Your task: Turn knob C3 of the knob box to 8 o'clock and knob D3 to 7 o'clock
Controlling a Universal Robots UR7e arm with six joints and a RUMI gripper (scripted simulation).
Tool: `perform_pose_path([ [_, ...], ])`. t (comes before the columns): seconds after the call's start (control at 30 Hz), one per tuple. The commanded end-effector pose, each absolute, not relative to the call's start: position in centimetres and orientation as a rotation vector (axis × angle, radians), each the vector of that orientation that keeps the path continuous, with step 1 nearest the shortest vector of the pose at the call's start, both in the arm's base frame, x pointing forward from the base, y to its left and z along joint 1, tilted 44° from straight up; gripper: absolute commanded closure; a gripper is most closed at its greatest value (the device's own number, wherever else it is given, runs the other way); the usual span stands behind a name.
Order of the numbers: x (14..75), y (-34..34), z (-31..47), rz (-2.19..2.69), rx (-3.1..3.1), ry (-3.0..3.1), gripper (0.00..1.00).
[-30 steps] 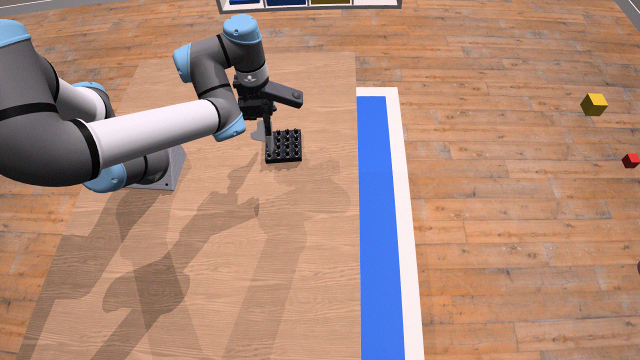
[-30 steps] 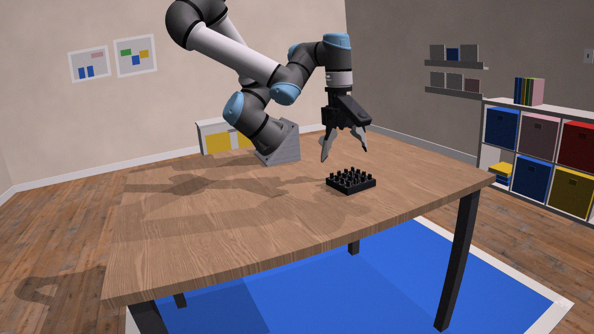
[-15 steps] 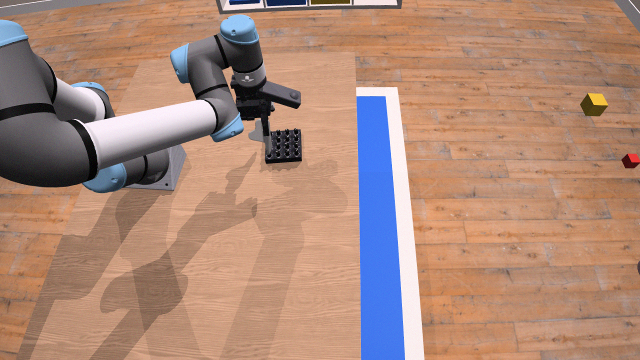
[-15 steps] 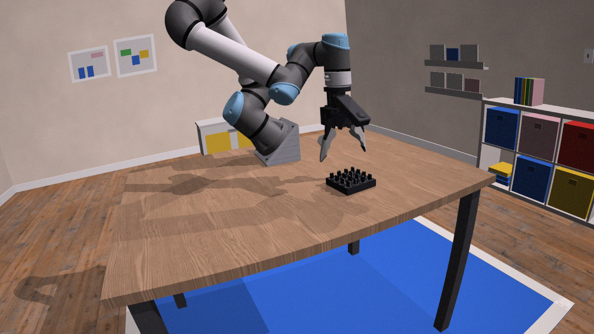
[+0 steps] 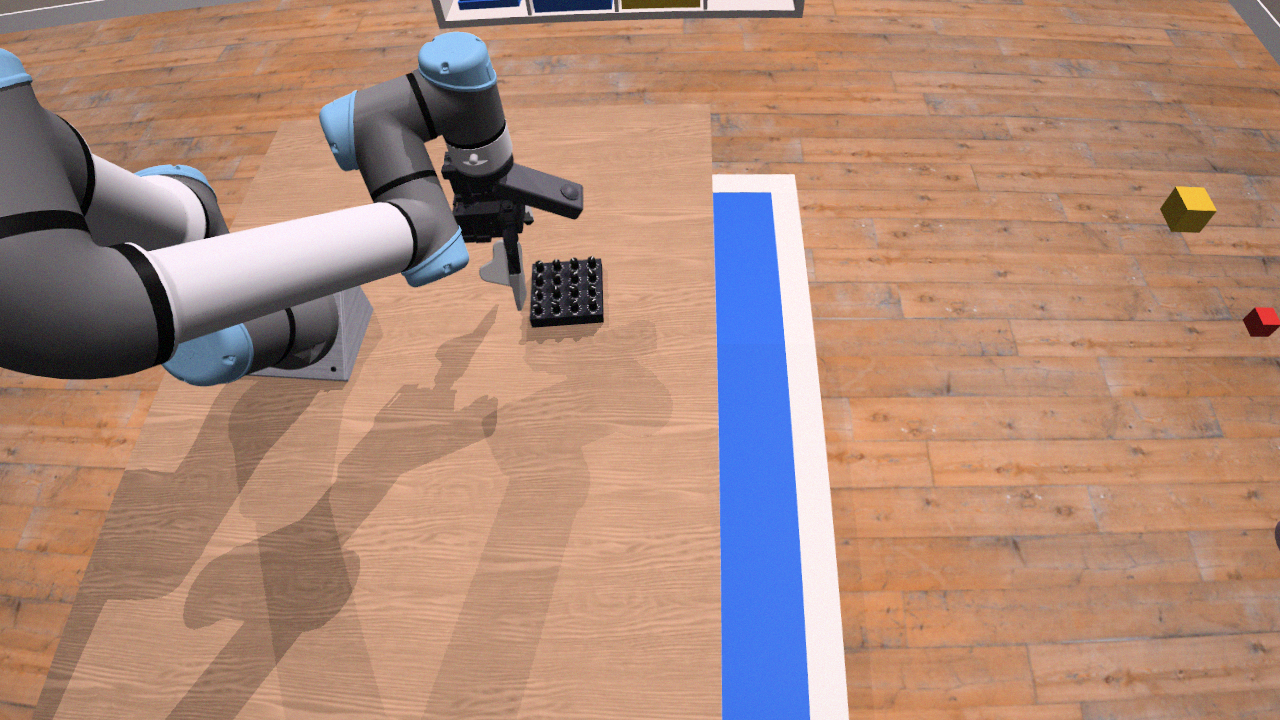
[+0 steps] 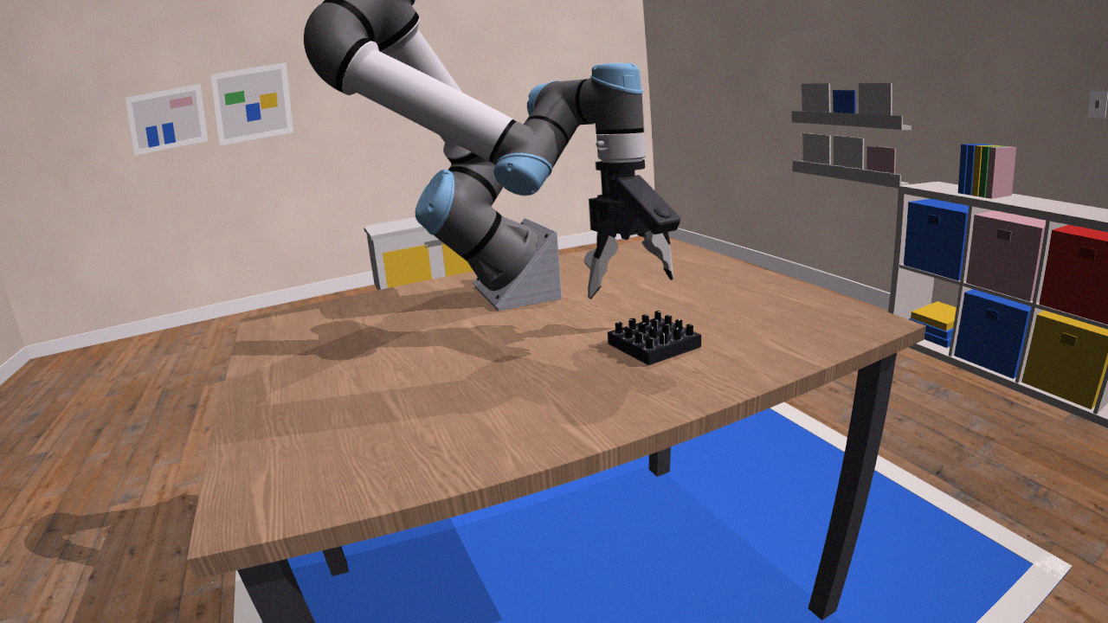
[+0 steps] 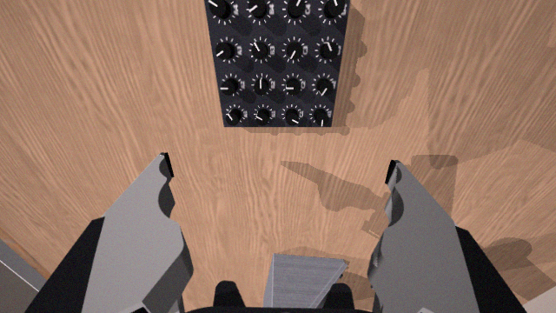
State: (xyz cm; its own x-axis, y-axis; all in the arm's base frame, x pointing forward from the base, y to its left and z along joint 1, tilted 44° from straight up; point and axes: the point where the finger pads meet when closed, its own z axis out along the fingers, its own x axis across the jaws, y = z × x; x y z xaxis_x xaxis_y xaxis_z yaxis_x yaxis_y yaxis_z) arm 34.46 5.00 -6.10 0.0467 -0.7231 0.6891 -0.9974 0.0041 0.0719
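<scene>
The black knob box (image 5: 566, 291) lies flat on the wooden table, with its knobs in a four-by-four grid. It also shows in the exterior view (image 6: 654, 337) and at the top of the wrist view (image 7: 278, 65), where the farthest row is cut off by the frame edge. White pointer lines on the knobs point in different directions. The labels are too small to tell which knobs are C3 and D3. My gripper (image 7: 280, 157) (image 5: 510, 286) (image 6: 629, 280) is open and empty. It hangs above the table beside the box's near edge, well above knob height.
The grey robot base (image 6: 518, 271) stands on the table behind the gripper. The table's right edge (image 5: 711, 358) lies a little beyond the box. On the floor are a blue mat (image 5: 756, 447), a yellow cube (image 5: 1187, 208) and a red cube (image 5: 1261, 321). A shelf with bins (image 6: 1007, 286) stands at the wall.
</scene>
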Motion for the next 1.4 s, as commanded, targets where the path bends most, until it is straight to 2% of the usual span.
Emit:
perform_pose_path([
  [0.0,33.5,5.0,-6.0,0.639,1.775,-1.731,0.0],
  [1.37,32.1,5.0,-5.9,0.639,1.775,-1.731,0.0],
])
